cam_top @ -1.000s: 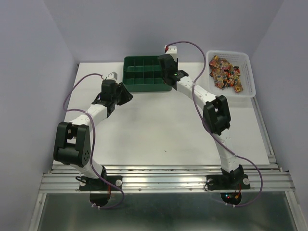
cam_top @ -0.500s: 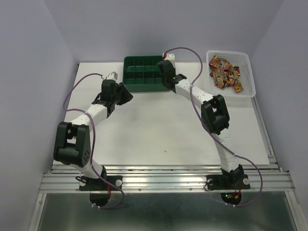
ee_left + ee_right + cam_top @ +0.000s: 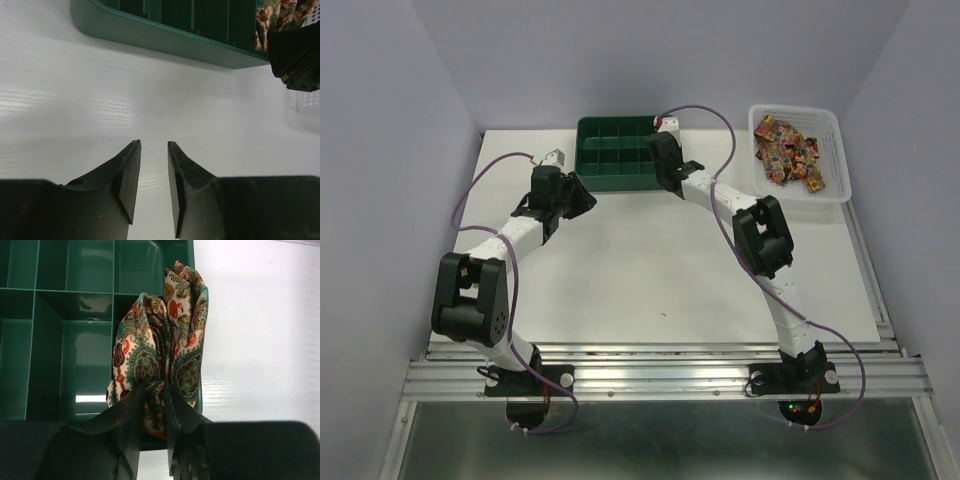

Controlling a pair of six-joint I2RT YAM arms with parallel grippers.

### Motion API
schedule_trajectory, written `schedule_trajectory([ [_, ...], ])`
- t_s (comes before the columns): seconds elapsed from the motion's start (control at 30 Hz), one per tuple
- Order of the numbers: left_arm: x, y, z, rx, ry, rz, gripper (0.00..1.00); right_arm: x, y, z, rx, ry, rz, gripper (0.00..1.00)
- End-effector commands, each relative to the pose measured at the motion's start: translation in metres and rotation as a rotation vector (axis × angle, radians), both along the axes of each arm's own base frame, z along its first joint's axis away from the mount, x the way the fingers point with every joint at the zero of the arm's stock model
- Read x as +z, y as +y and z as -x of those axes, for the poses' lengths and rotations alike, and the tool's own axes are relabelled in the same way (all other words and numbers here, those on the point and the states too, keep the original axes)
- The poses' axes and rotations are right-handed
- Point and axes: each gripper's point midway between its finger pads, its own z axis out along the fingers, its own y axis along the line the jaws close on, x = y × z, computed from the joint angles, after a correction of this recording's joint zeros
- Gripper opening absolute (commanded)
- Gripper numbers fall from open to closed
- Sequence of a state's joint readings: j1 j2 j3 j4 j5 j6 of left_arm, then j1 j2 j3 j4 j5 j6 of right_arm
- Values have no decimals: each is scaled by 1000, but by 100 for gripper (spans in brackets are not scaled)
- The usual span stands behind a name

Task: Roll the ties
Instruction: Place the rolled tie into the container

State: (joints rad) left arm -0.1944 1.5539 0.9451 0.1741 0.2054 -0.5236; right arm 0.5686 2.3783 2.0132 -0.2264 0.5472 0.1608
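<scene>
tie (image 3: 150,355) pressed by right gripper (image 3: 155,388) into green tray (image 3: 75,289), left gripper (image 3: 154,146) parted, basket (image 3: 798,196) nearby

Deep, glossy green on the tray (image 3: 620,184), every compartment the same shade. Cream tie (image 3: 167,347), crowded with paisley in red, teal-green and brown, with flecks of orange. More ties (image 3: 786,150), a jumble of red, gold and dark in busy print. White basket (image 3: 837,165), white desk (image 3: 640,270). Arms (image 3: 720,195) white with black joints, black jaws too. Purple cables (image 3: 470,190). Silver-grey rail (image 3: 660,375) up front. Pale lilac walls (image 3: 380,150) all round.
</scene>
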Motion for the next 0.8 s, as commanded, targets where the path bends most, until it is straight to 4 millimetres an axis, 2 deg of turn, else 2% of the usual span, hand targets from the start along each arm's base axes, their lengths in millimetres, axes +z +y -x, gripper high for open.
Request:
schedule_trajectory([
  [0.0, 16, -1, -9, -16, -51, -2, 39, -44, -1, 15, 60, 107, 80, 29],
  [0.27, 16, -1, -9, -18, -56, -5, 39, -60, -8, 26, 70, 186, 139, 37],
  [0.37, 22, -1, -10, -22, -67, -4, 39, -33, -8, 20, 52, 139, 119, 39],
  [0.4, 25, -2, -10, -21, -73, -2, 39, -5, -4, 15, 48, 92, 85, 41],
  [0.53, 45, 1, -11, -8, -107, -3, 39, 57, 6, 8, 76, -7, 9, 52],
  [0.57, 53, 4, -9, 6, -119, -8, 39, 90, 10, 9, 93, -59, -36, 57],
  [0.6, 61, 5, -9, 13, -134, -9, 39, 107, 11, 9, 91, -88, -72, 63],
  [0.63, 67, 8, -7, 22, -143, -14, 39, 120, 12, 12, 98, -107, -94, 72],
  [0.67, 82, 13, -3, 43, -172, -21, 39, 150, 11, 21, 103, -154, -154, 76],
  [0.7, 88, 17, 0, 59, -182, -25, 40, 156, 8, 26, 96, -166, -175, 81],
  [0.73, 96, 20, 4, 70, -200, -32, 40, 169, 3, 33, 86, -190, -203, 96],
  [0.77, 114, 28, 12, 103, -235, -42, 41, 208, -5, 43, 75, -269, -261, 100],
])
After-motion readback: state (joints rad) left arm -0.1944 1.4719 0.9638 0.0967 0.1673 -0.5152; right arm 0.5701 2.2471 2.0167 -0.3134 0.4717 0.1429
